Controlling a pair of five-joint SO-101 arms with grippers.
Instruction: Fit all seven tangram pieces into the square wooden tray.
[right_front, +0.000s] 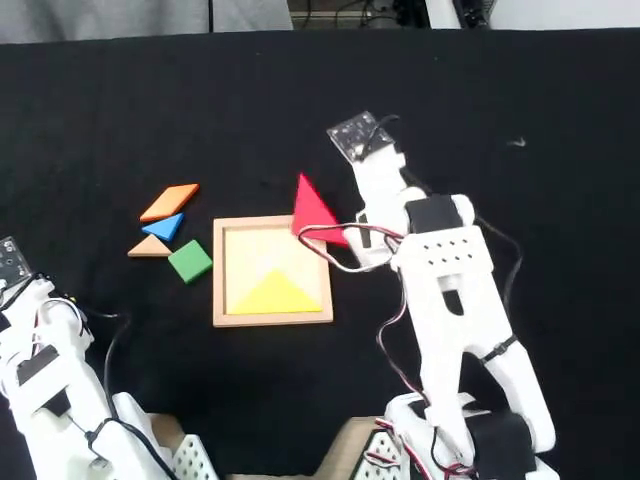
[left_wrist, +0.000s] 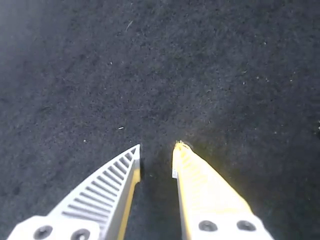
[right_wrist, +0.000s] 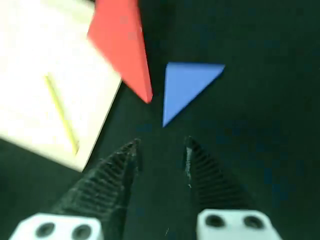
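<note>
The square wooden tray lies mid-table with a yellow triangle inside it. A red triangle rests across the tray's far right corner. In the right wrist view, my right gripper is open and empty over black cloth, just short of the red triangle and a blue triangle. The tray lies to one side of them. My left gripper is slightly open over bare cloth, holding nothing. Left of the tray lie an orange parallelogram, a small blue triangle, a tan triangle and a green square.
The right arm stretches from the near edge to the tray's right side and covers the cloth there. The left arm stands at the near left corner. Black cloth covers the table.
</note>
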